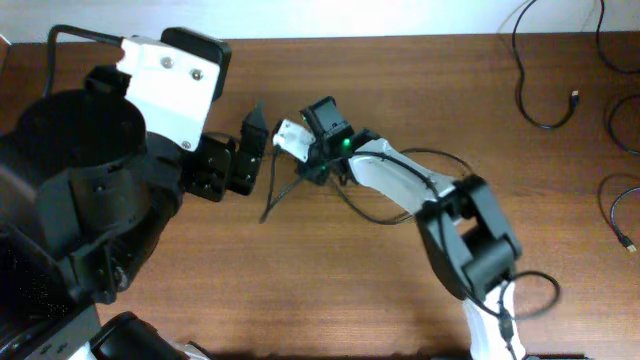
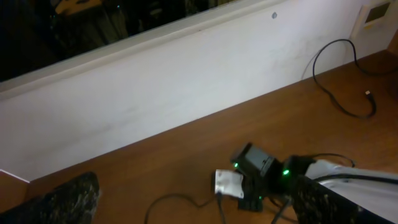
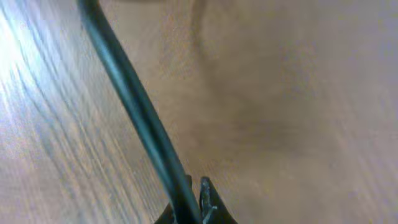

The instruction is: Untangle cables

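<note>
My right hand [image 1: 306, 170]: pinching one cable [image 3: 134, 106] at table [image 1: 330, 275] centre, likely to draw it clear.
My left hand [image 1: 252, 148]: spread wide at 9 o'clock, holding nothing.
Other cables [image 1: 540, 100]: loose at 2 o'clock.

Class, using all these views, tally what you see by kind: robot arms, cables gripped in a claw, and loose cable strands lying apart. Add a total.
Robot arms: 2 (left arm, right arm)
Gripped cable, in right claw: 1
Loose cable strands, right side: 4
Total: 7
</note>
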`<act>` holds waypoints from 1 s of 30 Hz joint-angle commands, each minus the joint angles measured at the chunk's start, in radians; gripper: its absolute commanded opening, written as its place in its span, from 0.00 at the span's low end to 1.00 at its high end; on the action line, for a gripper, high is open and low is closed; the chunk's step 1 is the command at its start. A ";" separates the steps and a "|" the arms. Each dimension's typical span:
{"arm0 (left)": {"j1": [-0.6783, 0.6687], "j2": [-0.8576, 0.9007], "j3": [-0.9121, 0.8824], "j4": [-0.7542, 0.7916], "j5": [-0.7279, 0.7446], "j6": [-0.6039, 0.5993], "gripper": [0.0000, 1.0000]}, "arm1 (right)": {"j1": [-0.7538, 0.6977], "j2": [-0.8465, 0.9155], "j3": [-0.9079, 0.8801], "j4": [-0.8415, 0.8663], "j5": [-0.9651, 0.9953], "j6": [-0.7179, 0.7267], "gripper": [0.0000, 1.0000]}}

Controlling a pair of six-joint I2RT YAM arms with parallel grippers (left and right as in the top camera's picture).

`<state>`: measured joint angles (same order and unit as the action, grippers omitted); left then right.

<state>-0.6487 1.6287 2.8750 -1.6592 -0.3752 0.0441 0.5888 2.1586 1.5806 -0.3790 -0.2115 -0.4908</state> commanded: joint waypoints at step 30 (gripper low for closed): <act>0.003 -0.008 0.001 -0.019 -0.014 -0.010 0.99 | -1.057 -0.929 0.067 -0.548 0.463 0.889 0.04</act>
<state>-0.6487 1.6287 2.8750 -1.6802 -0.3752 0.0441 -0.4206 1.2877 1.6398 -0.9516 0.2390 0.3408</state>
